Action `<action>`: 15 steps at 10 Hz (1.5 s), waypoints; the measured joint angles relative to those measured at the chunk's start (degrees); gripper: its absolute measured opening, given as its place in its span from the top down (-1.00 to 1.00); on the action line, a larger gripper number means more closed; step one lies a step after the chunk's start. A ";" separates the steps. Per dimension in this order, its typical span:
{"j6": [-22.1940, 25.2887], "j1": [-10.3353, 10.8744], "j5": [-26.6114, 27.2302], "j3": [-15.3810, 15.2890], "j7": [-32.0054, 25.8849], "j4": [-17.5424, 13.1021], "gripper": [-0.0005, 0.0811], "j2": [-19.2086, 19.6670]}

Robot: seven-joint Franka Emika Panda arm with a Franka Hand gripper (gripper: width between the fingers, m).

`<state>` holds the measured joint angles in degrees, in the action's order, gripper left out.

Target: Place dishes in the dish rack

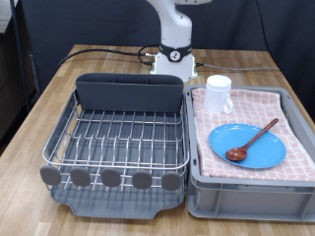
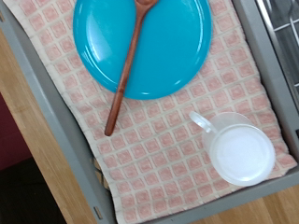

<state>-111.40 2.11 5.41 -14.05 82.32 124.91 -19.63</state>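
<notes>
The light-blue plate (image 1: 248, 146) lies on the pink checked cloth in the grey bin at the exterior view's right. The dark reddish-brown wooden spoon (image 1: 252, 141) lies across the plate. The white mug (image 1: 218, 93) stands on the cloth at the bin's far end. The dish rack (image 1: 120, 138) with its wire grid, grey caddy (image 1: 130, 92) and round tabs stands at the exterior view's left and holds no dishes. The wrist view looks down on the plate (image 2: 154, 51), the spoon (image 2: 126, 70) and the mug (image 2: 238, 151). The gripper's fingers show in neither view.
The grey bin (image 1: 251, 187) lined with pink checked cloth (image 2: 163, 154) sits right beside the rack on a wooden table (image 1: 39, 108). The robot's white base (image 1: 175, 54) stands behind both. A black cable (image 1: 98, 54) runs across the table's far side.
</notes>
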 joint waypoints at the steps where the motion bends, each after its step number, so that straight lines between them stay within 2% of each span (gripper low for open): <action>1: -1.52 0.00 -0.07 -0.69 1.31 -0.28 -0.98 1.15; 6: -8.18 -0.11 -2.91 -1.73 3.15 -1.06 -0.98 8.04; 10: -15.62 -0.15 -4.44 -1.76 5.41 1.05 -0.98 14.02; 13: -15.95 0.12 -4.76 -1.99 4.73 1.66 -0.98 14.57; 15: -19.98 0.40 -8.87 -3.35 7.59 3.84 -0.98 16.36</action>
<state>-131.38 2.50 -3.47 -17.40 89.91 128.75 -3.28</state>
